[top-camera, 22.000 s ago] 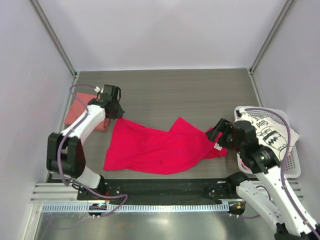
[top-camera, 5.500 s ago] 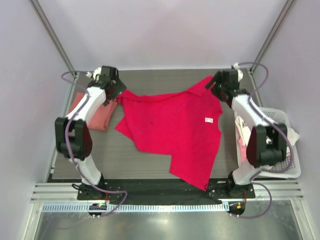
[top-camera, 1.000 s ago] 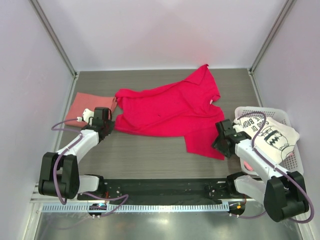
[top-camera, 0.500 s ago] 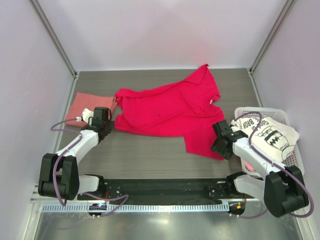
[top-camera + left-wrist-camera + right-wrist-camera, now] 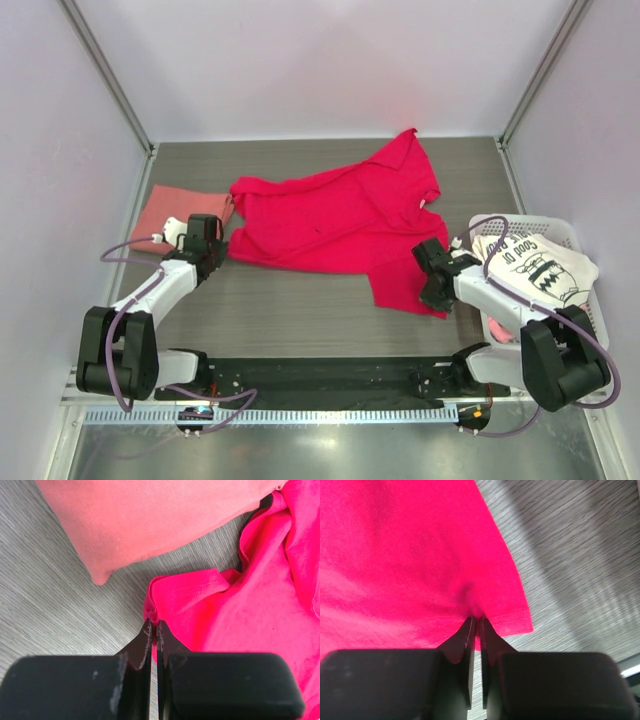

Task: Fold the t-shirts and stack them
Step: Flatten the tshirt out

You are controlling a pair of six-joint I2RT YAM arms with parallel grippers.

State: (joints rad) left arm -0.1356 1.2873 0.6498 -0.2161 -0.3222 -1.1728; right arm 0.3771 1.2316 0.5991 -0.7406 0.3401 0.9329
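One white basket at right holds the white printed t-shirt, with something pink, possibly cloth, beneath. On the table, the crimson t-shirt lies rumpled, the left gripper and right gripper clamped on its near edges. The salmon t-shirt sits folded at left.

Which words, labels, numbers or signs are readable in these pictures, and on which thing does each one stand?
"GOOD": it seems to open the black print on the white t-shirt in the basket. The letters after it are too small and creased to read.
The white tag on the crimson t-shirt: too small to read.
Both wrist views: no text.
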